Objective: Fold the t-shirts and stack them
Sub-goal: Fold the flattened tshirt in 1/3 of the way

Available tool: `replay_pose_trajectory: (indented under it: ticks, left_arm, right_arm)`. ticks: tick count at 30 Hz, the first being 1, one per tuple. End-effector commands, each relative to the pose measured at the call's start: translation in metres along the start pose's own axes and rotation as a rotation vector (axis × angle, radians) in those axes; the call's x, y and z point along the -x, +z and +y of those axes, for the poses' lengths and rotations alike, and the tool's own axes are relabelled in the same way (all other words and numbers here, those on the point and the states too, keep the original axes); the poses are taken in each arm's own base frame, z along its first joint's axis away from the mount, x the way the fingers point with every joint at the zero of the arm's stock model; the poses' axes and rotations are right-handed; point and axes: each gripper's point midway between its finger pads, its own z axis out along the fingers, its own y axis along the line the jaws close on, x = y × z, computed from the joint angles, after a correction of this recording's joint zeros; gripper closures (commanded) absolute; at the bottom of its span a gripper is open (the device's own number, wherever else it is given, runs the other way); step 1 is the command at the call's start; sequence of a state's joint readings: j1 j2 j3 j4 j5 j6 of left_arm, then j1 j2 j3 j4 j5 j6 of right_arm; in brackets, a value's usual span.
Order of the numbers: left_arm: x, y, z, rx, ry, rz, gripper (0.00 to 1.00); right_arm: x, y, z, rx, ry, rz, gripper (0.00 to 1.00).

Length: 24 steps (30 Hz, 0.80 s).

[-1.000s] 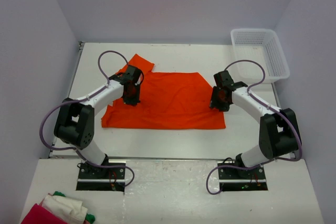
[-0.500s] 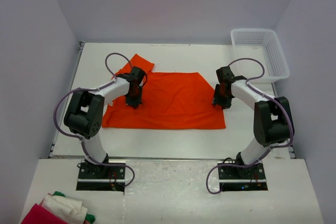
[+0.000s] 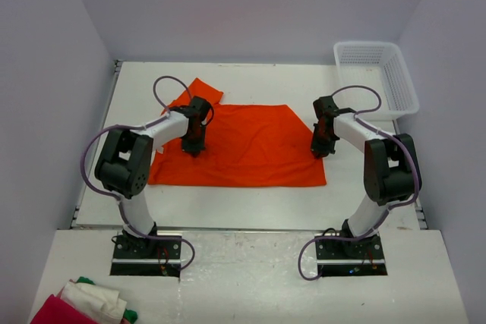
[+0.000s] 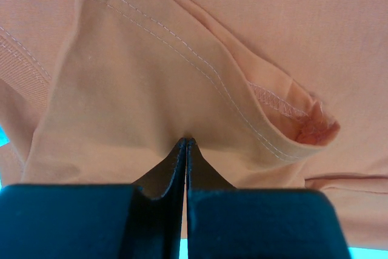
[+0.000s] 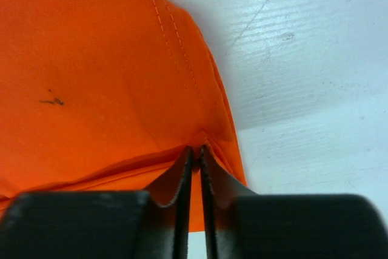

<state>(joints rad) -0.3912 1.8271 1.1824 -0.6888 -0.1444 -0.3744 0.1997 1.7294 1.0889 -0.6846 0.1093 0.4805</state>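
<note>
Left gripper (image 4: 186, 144) and right gripper (image 5: 195, 150) pinch t-shirt (image 3: 247, 146) at opposite sides.

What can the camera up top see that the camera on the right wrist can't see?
Only the top view shows the white plastic basket, the red, white and green cloth pile, and the left gripper. Only the right wrist view shows the double stitched hem and a small dark speck on the cloth. Both show the plain bright orange cloth t-shirt, the white table, and the right gripper shut on the t-shirt's edge.
</note>
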Motion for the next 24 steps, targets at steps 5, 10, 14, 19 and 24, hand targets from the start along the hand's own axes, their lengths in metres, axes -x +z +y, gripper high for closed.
replay_pose_trajectory:
  ticks: [5,10,14,19,24]
  left_arm:
    - [0.017,0.001,0.004,0.041,-0.019,-0.045,1.00]
    - [0.013,0.006,0.012,0.091,-0.028,-0.034,1.00]
    - [0.009,0.013,0.017,0.115,-0.031,-0.010,1.00]
    - [0.015,0.009,0.016,0.113,-0.040,-0.027,1.00]
    - [0.031,-0.008,0.009,0.071,-0.048,-0.081,1.00]
  right_arm:
    - [0.013,-0.007,0.005,0.011,0.018,-0.026,1.00]
    - [0.019,-0.012,-0.002,-0.019,0.039,-0.057,1.00]
    - [0.016,-0.014,-0.006,-0.040,0.052,-0.057,1.00]
    - [0.009,-0.013,-0.013,-0.067,0.057,-0.049,1.00]
    - [0.005,-0.018,-0.017,-0.066,0.063,-0.061,1.00]
